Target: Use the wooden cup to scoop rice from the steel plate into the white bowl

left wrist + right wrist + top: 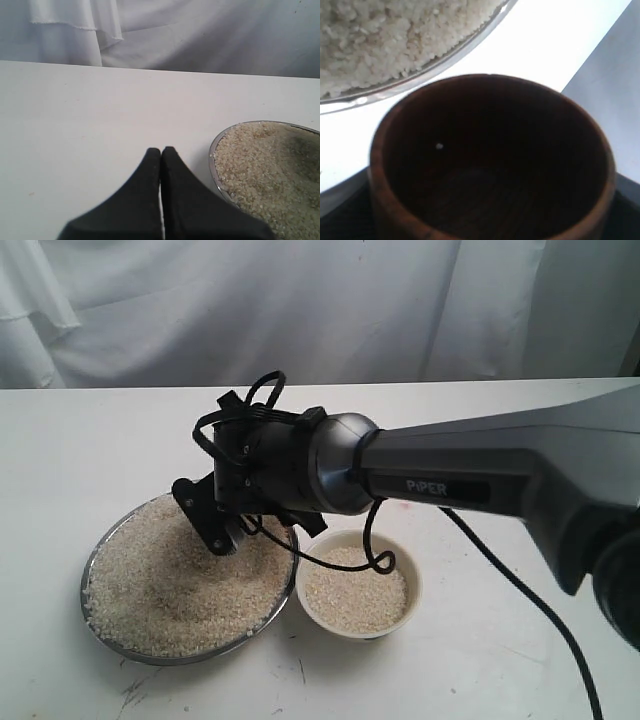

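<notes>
Right arm, foreground: The grey right arm fills the near right of the exterior view and reaches across the middle, its cable trailing over the white table.
Right claw: The right gripper hangs tilted just above the rice, apparently angled for a dip. The wrist hides its load from this side.
Dishes: The steel plate is heaped nearly to its rim. The white bowl sits just beside it on the right, probably so each carry is short, and it already holds a layer of grains.

Left claw: In the left wrist view the left gripper is nearest, fingers pressed together on nothing. It is parked over bare table and appears to be standing clear of the work.
Plate edge: The plate's rim and rice show to one side, apart from the fingers.

Wooden cup: In the right wrist view the wooden cup crowds the lens, its mouth facing the camera. It is empty but for a lone grain.
Grip: Dark jaws flank the cup's sides low in the frame, so the right claw looks clamped around it.
Beyond: The plate's rim and rice lie just past the cup's lip.
Stage: By appearances, the cup is between loads and about to scoop.
</notes>
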Controlling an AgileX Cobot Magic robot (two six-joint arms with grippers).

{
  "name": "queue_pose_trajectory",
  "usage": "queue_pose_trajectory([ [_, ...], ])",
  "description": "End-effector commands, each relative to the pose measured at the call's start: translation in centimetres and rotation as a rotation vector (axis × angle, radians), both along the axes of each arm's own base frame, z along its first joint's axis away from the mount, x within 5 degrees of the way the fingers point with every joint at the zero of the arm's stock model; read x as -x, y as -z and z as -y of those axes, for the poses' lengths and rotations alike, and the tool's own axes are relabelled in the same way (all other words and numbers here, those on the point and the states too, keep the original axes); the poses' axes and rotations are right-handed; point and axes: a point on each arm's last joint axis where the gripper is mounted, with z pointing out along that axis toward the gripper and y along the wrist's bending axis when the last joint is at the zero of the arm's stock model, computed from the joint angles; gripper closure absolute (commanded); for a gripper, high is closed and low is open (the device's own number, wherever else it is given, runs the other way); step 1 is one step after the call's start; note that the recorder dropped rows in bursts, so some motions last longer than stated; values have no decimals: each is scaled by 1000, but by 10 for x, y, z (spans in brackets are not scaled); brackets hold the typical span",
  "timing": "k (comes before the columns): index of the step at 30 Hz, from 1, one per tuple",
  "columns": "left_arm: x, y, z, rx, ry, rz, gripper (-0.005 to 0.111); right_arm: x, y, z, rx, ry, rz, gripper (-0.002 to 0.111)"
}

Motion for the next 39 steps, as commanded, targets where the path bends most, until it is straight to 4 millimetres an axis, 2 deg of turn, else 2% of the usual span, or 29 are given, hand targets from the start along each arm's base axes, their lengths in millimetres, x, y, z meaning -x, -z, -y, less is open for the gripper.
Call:
queue_pose_trajectory([
  [1, 0, 1, 0, 1, -2, 6, 107, -5, -4, -2, 2, -62, 22, 108],
  [7, 0, 1, 0, 1, -2, 6, 107, -5, 4, -6, 66, -140, 36, 108],
  [13, 0, 1, 0, 1, -2, 6, 107, -11, 29, -8, 190, -211, 98, 108],
  [19, 0, 1, 0, 1, -2, 6, 107, -11, 31, -10, 194, -235, 107, 108],
  [33, 0, 1, 0, 1, -2, 6, 107, 10, 33, -24, 188, -271, 95, 108],
  [39, 0, 1, 0, 1, -2, 6, 107, 25, 44, -32, 241, -308, 82, 108],
])
